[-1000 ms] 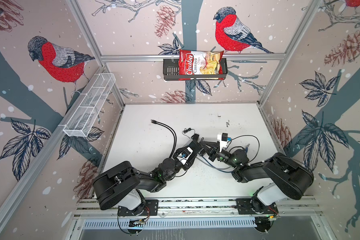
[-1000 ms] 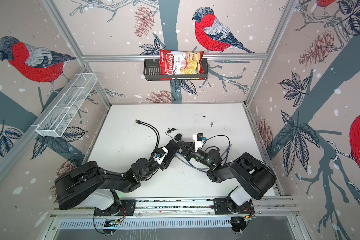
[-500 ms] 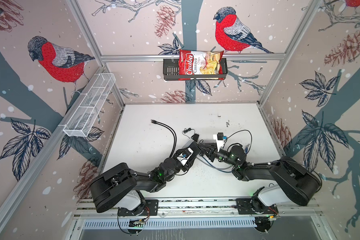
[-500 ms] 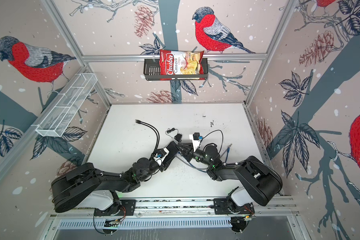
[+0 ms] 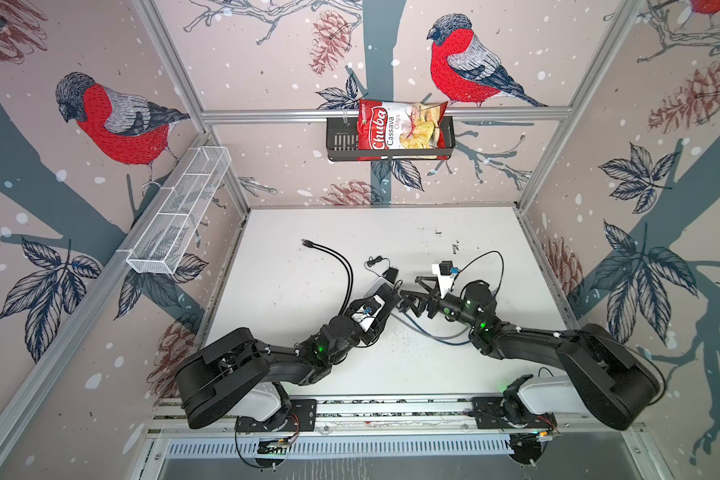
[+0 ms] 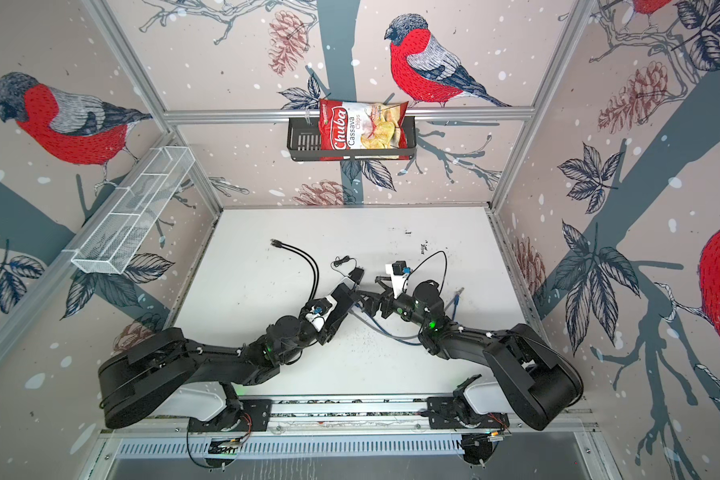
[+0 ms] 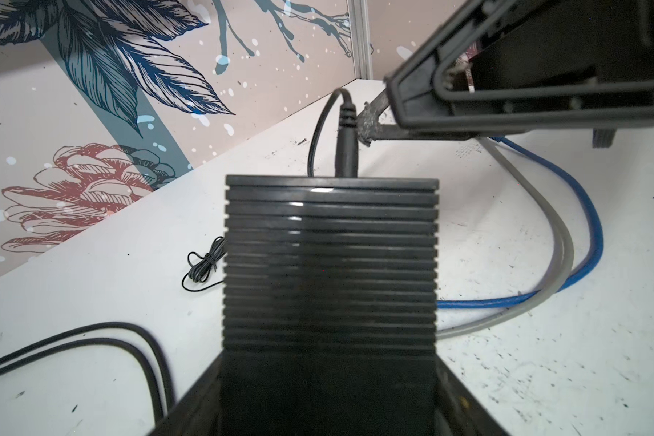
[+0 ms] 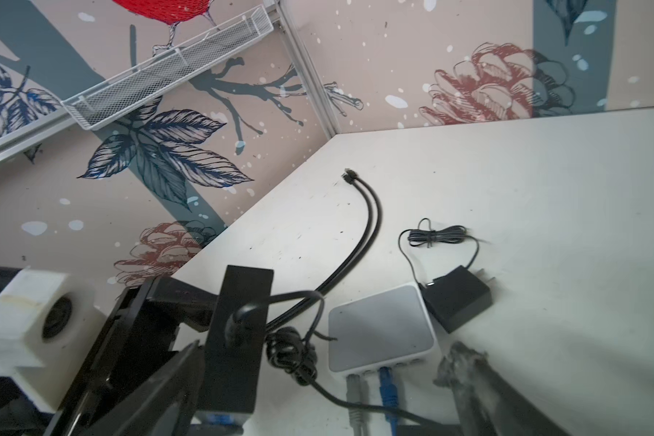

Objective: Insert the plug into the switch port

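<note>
My left gripper (image 7: 329,396) is shut on the switch (image 7: 329,245), a black ribbed box held a little above the table. In both top views the switch (image 5: 387,298) (image 6: 344,300) shows mid-table. The plug (image 7: 346,147), black with a thin cord, sits in the port on the switch's far end. The right wrist view also shows this plug (image 8: 242,317) on the box (image 8: 238,358). My right gripper (image 5: 410,291) (image 8: 323,370) stands open by that end. One worn fingertip (image 7: 367,126) is right beside the plug, and nothing is held.
A small white box (image 8: 380,328) lies on the table, with a grey cable (image 8: 355,392) and a blue cable (image 8: 387,389) plugged in. A black adapter (image 8: 455,300) lies beside it. Two black cables (image 5: 341,266) run toward the back left. A wire basket (image 5: 179,216) hangs on the left wall.
My right gripper was shut near the switch's end a second ago and has now opened wide. Its elbow has swung out rightward. The left arm has kept its hold and place.
</note>
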Robot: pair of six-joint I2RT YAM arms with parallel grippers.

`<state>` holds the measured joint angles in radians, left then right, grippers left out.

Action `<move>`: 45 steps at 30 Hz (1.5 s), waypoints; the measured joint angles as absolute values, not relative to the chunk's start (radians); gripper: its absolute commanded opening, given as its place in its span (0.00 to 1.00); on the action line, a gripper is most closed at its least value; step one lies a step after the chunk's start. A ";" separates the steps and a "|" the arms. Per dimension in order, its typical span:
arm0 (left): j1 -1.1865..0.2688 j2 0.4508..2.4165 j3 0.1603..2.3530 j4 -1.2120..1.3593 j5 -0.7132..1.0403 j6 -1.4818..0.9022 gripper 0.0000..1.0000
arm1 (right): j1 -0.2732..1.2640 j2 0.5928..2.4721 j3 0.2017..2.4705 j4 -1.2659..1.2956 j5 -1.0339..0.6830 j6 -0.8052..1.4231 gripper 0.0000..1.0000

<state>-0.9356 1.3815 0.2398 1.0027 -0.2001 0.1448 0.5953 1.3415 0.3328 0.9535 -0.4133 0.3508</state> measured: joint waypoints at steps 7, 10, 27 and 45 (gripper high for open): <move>-0.936 1.332 0.265 0.883 -0.224 0.105 0.32 | 0.576 1.329 0.355 0.739 -0.310 0.284 0.99; -0.936 1.306 0.275 0.829 -0.241 0.096 0.32 | 0.559 1.302 0.332 0.686 -0.230 0.315 0.99; -0.936 1.137 0.386 0.361 -0.319 -0.077 0.33 | 0.706 1.314 0.445 0.378 0.025 0.254 1.00; -0.936 1.068 0.414 0.133 -0.375 -0.187 0.33 | 0.928 1.574 0.570 0.253 0.203 0.183 0.99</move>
<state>-0.9360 1.0676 0.4145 0.1329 -0.3748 -0.1867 0.9276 1.5738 0.5705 0.2535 0.2031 0.1825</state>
